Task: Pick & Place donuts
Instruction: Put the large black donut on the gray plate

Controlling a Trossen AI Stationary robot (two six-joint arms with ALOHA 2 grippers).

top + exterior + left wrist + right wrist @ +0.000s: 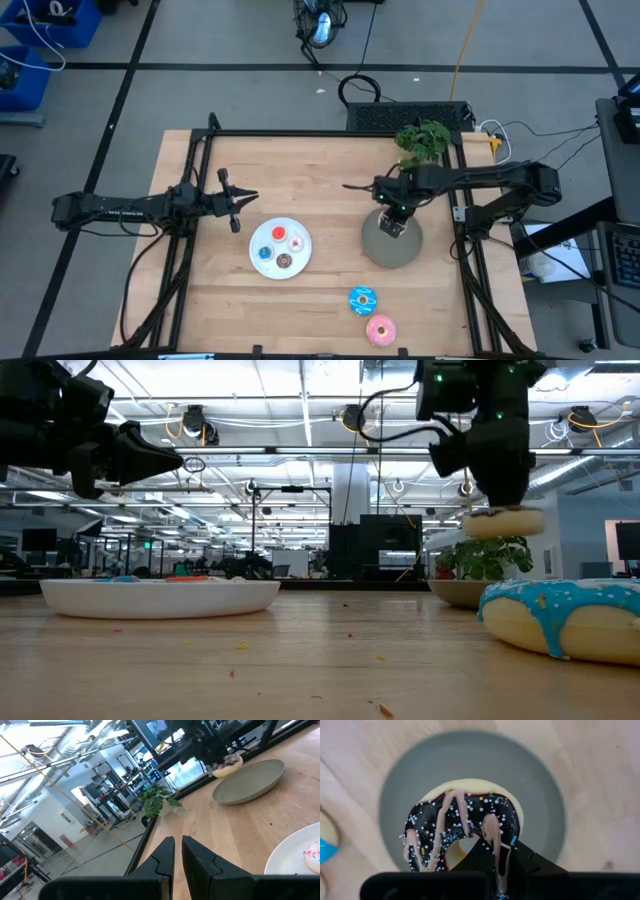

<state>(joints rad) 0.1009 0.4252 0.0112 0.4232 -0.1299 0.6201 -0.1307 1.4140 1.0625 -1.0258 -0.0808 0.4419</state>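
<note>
We see the right gripper (492, 857) clamped on the brown sprinkled donut (462, 827), holding it in the air above the grey plate (375, 250) near the worktop's right edge. The left gripper (250, 198), jaws nearly shut and empty, hovers by the white plate (262, 262), which carries four tiny donuts (283, 247). The blue donut (362, 298) and pink donut (380, 329) lie near the front edge.

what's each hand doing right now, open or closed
Left hand: closed, empty, hovering beside the white round plate.
Right hand: closed on the brown sprinkled ring donut, above the grey round plate.
</note>
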